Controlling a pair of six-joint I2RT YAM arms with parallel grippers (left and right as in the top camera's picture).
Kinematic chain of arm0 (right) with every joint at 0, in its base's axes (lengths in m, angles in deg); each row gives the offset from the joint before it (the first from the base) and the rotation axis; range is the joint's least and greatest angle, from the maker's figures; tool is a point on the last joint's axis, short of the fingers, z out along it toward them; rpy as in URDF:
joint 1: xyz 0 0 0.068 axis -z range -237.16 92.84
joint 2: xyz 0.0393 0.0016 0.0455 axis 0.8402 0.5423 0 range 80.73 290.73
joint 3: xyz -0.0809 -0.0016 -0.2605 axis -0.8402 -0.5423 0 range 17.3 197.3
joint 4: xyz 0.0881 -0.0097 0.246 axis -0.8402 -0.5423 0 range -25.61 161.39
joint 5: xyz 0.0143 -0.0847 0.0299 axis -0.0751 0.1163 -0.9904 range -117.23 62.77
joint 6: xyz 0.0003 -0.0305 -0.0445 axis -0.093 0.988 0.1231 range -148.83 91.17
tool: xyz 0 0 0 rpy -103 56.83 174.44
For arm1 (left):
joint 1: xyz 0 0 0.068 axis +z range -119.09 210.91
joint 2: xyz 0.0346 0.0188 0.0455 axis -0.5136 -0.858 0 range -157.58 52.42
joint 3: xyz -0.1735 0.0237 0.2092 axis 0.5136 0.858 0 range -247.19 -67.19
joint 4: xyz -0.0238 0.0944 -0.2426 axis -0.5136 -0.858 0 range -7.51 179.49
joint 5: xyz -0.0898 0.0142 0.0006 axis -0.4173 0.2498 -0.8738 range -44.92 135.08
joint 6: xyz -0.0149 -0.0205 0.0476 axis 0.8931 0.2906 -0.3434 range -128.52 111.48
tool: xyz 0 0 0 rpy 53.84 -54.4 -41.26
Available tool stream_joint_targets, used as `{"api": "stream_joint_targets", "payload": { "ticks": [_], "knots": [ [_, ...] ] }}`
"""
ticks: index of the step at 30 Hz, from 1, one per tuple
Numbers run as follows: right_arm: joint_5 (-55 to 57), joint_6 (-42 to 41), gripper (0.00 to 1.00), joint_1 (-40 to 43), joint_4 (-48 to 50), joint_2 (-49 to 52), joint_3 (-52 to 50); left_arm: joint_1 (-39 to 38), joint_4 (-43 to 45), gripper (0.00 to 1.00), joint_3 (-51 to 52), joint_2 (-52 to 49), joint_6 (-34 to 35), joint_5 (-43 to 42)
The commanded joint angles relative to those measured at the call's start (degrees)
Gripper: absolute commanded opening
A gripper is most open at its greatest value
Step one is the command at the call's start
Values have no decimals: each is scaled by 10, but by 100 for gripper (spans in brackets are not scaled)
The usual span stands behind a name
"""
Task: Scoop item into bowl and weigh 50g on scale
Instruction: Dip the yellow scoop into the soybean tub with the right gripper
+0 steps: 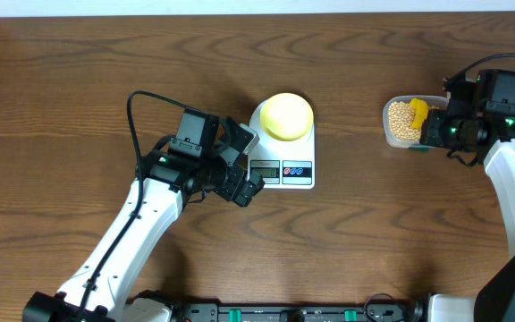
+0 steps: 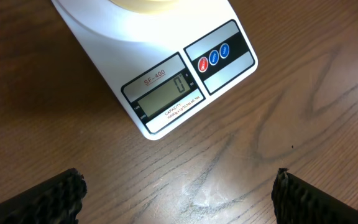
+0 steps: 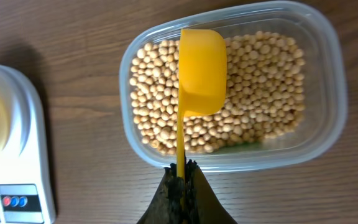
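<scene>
Dark wood-grain tabletop (image 1: 79, 72) carries the whole set-up, with the white scale (image 1: 280, 152) just ahead of the left claw (image 2: 179, 190), whose fingers stand wide apart and hold nothing. The scale's display (image 2: 166, 93) reads zero. Well off to the side of the right claw (image 3: 183, 171), across bare wood, that same scale bears the pale-yellow bowl (image 1: 286, 116), which looks empty from above. Directly ahead of and below the right claw sits the clear plastic tub (image 3: 328, 93). The right claw's fingers are pressed together on the thin handle of the yellow scoop (image 3: 201, 68), whose long axis runs straight out from the claw, so the cup hangs over the middle of the tub. Tan beans (image 3: 260, 99) lie under and around the cup; whether it touches them cannot be told. The right arm is nearer the beans and the left arm nearer the scale, so the next move looks like a dip forward and down, then a carry sideways to the bowl
</scene>
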Motion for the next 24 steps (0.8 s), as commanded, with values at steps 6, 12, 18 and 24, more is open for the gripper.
{"api": "stream_joint_targets", "payload": {
  "ticks": [6, 12, 18, 24],
  "knots": [
    [-118, 20, 1, 49, -14, 1, -6, 2, 0, 98, -1, -5, -5, -11],
    [-174, 30, 1, 90, -19, 1, -25, 2, 0, 98, -1, -5, -5, -11],
    [-264, 36, 1, 134, -1, 1, -63, 2, 0, 98, -1, -5, -5, -11],
    [-350, 36, 1, 182, 22, 1, -91, 2, 0, 98, -1, -5, -5, -11]
  ]
}}
